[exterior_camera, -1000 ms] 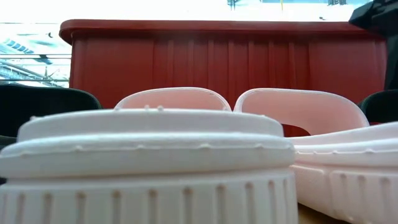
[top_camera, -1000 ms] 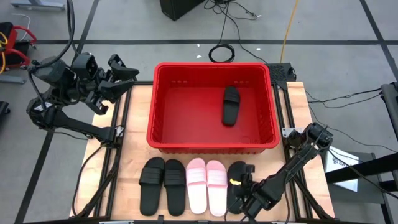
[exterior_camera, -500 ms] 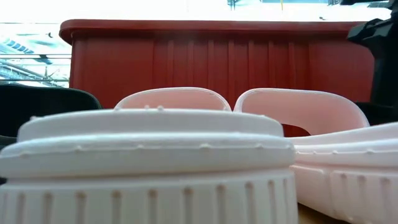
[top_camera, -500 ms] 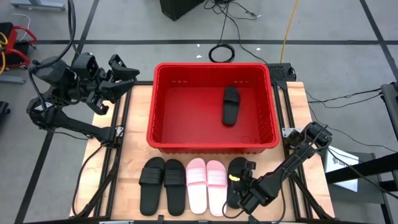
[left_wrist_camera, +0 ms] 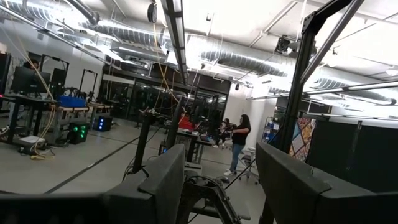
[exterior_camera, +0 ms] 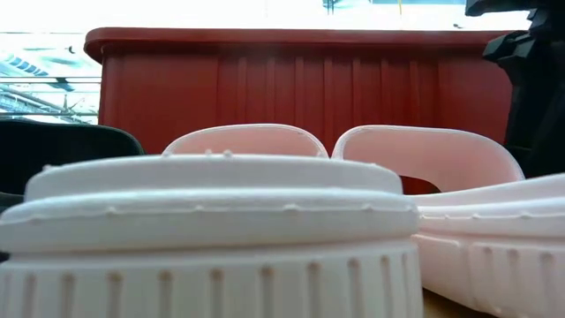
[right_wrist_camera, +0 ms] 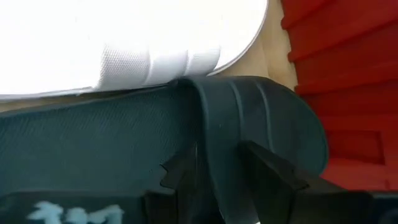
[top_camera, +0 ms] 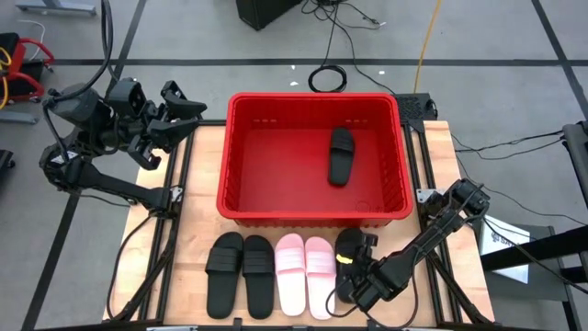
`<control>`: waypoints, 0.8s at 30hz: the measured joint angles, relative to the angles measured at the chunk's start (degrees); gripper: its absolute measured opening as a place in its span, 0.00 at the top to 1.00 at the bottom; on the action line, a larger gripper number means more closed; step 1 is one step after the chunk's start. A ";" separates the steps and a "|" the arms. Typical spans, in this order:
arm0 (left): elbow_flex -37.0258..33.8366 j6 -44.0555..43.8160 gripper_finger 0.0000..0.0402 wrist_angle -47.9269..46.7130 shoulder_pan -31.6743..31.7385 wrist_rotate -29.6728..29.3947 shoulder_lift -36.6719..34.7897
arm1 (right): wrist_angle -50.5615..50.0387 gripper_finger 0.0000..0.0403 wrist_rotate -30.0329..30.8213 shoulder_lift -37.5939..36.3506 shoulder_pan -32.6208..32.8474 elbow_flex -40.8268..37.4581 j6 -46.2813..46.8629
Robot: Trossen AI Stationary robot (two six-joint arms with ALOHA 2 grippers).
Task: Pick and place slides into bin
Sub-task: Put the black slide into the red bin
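The red bin (top_camera: 312,217) stands mid-table with one black slide (top_camera: 341,154) lying on its floor. Along the near edge lie two black slides (top_camera: 241,274), two pink slides (top_camera: 305,274) and one more black slide (top_camera: 348,248) at the right end of the row. My right gripper (top_camera: 355,274) is over that last slide, closing on its strap; the wrist view (right_wrist_camera: 217,165) shows it. My left gripper (top_camera: 184,110) is open and empty off the table's far left corner. In the low view the pink slides (exterior_camera: 221,221) fill the foreground before the bin (exterior_camera: 309,79). My right gripper is closing on the black slide's strap (right_wrist_camera: 249,118), at the strap's edge. One finger (right_wrist_camera: 180,171) reaches under the strap and the other (right_wrist_camera: 267,165) lies on its outside. The fingers come from the table's right side, slanting down. Whether the sole is off the table I cannot tell.
The pink slide (right_wrist_camera: 155,37) lies right beside the black slide my right gripper is closing on. The bin's near wall (right_wrist_camera: 348,93) is close ahead of my right gripper. Cables (top_camera: 327,78) lie on the floor beyond the table, and people stand far off in the room (left_wrist_camera: 238,140).
My right gripper has moved a little toward the far edge and the bin, and the black slide under it has shifted the same way. In the low view the right arm has come further into the picture at the right.
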 joint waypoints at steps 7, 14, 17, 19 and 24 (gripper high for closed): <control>-0.01 -0.11 0.50 -0.91 0.00 -0.02 0.00 | -0.79 0.82 3.54 0.00 -0.01 0.00 2.61; -0.01 -0.11 0.50 -2.16 0.00 -0.02 0.00 | -0.48 0.89 3.60 -0.02 -0.28 0.02 1.57; 0.01 -0.11 0.50 -2.64 0.00 -0.02 0.02 | -0.11 0.92 3.58 -0.02 -0.28 0.02 1.56; -0.01 -0.11 0.50 -2.62 0.00 -0.02 0.02 | -0.05 0.95 3.59 -0.02 -0.31 0.02 2.29; 0.00 -0.09 0.50 -2.60 0.00 -0.02 0.02 | 0.37 0.99 3.38 -0.03 -0.35 0.02 4.67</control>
